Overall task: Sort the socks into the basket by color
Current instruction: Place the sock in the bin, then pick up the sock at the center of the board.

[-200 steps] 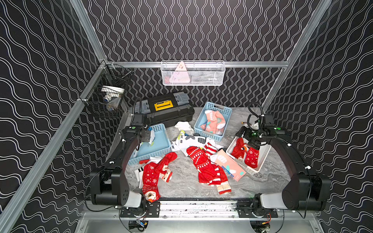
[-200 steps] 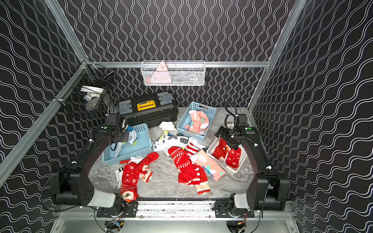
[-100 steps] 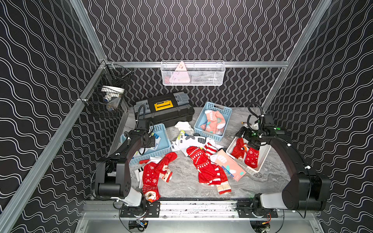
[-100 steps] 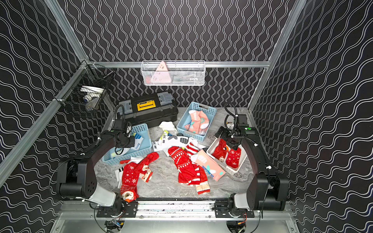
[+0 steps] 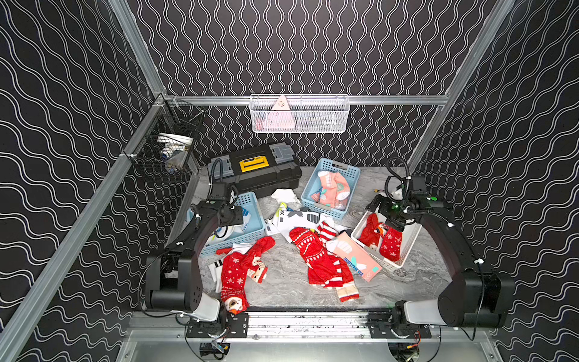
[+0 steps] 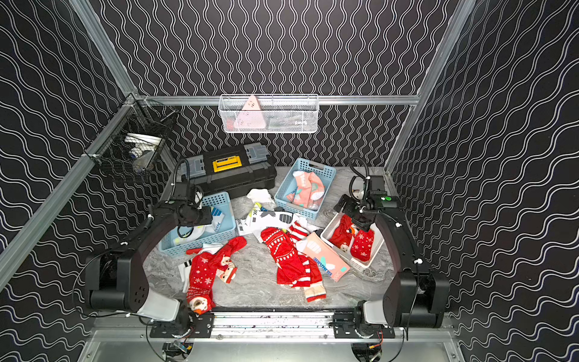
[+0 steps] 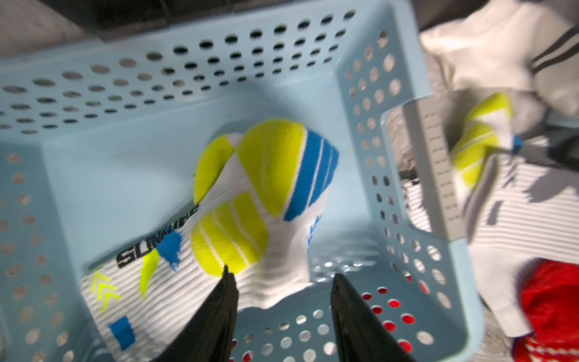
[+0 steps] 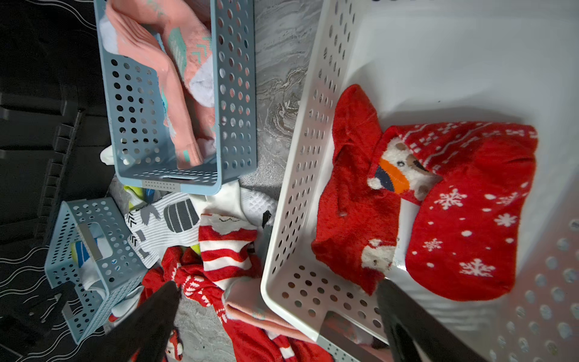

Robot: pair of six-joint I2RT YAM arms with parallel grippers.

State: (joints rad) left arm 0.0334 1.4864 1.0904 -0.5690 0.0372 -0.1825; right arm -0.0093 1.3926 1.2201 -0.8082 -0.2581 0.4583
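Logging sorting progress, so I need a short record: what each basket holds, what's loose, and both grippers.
near blue basket: white sock with yellow-blue patches
far blue basket: salmon-pink socks
white basket: red socks
loose socks: red, white, one pink, on the table
left gripper: open, above the white sock
right gripper: open, above the white basket

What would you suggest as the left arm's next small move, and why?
Probably lift the left arm straight up out of the pale blue perforated basket: its jaws stand apart and the white sock with yellow and blue patches lies inside, while more white socks wait on the grey marbled table.
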